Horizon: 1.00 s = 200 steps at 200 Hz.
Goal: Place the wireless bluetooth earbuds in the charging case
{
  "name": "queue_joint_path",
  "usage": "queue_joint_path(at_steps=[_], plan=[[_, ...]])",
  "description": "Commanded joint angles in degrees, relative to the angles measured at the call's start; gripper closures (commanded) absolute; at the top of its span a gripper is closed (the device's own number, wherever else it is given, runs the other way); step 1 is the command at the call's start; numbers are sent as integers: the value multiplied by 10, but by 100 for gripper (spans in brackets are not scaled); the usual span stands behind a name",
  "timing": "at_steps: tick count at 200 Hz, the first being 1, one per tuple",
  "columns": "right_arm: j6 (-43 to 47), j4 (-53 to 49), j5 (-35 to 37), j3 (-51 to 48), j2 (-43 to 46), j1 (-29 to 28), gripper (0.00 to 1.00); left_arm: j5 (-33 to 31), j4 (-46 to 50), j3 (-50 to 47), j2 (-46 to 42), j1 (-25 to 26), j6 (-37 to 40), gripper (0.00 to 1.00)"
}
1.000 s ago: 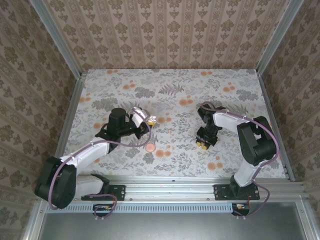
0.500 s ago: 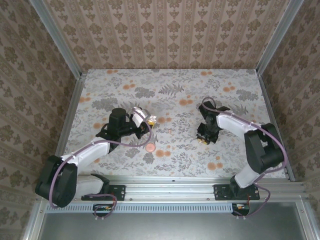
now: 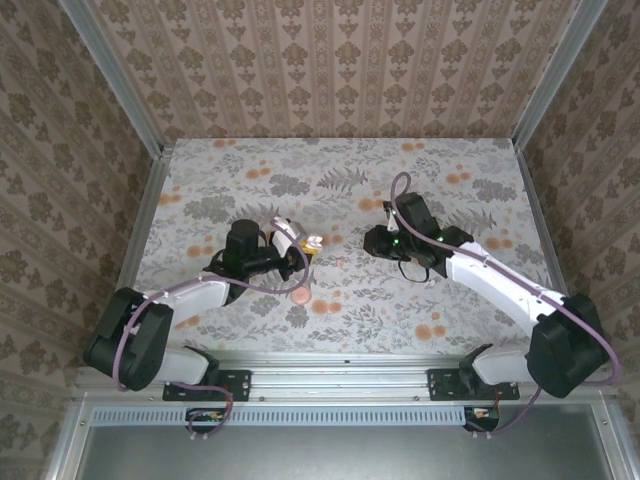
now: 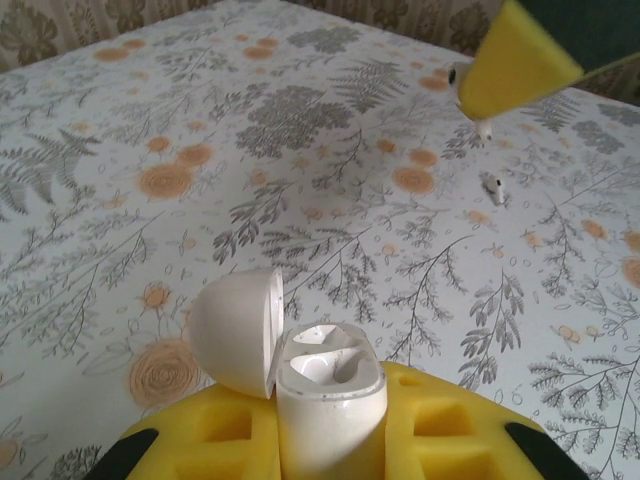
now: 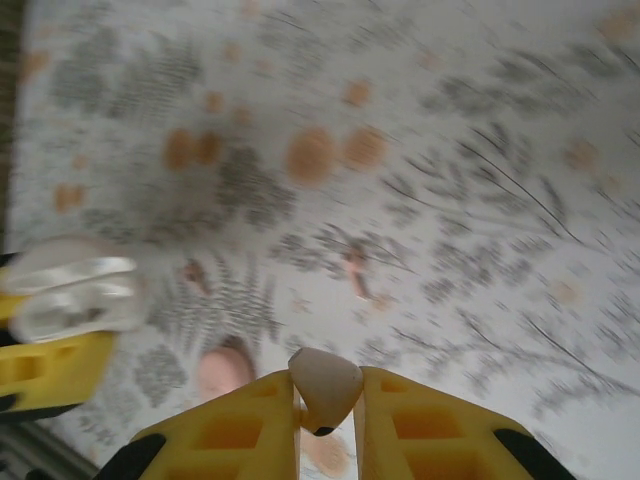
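Left wrist, case (image 4: 330, 395) btwn L jaws, right wrist, earbud (image 5: 325, 385) btwn R jaws

white arms (image 3: 495, 285), black joints (image 3: 135, 345), purple cables (image 3: 393, 195), yellow tool pads (image 5: 430, 430)

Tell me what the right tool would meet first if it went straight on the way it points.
Probably the flowered table, near the loose earbud; the open charging case sits off that line. Depth is unclear.

Case (image 4: 328, 398) open, upright; earbud (image 4: 497, 188) on table (image 4: 120, 250), other earbud (image 5: 325, 386) pinched.
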State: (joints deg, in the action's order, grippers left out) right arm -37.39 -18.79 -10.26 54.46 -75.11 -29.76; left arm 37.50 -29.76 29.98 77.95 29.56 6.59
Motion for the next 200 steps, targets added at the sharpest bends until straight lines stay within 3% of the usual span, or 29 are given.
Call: queue_joint_path(at_steps=[1,77,200], plan=[[69,86,-42,-12,25,-11,81,38,-38,6,1,5,1,94],[197,103,-102,33,22,-65,81,66,-12,28,-23,7,22,94],[211,146,-119,75,-42,-93,82,68,-32,29,-53,10,-2,94]])
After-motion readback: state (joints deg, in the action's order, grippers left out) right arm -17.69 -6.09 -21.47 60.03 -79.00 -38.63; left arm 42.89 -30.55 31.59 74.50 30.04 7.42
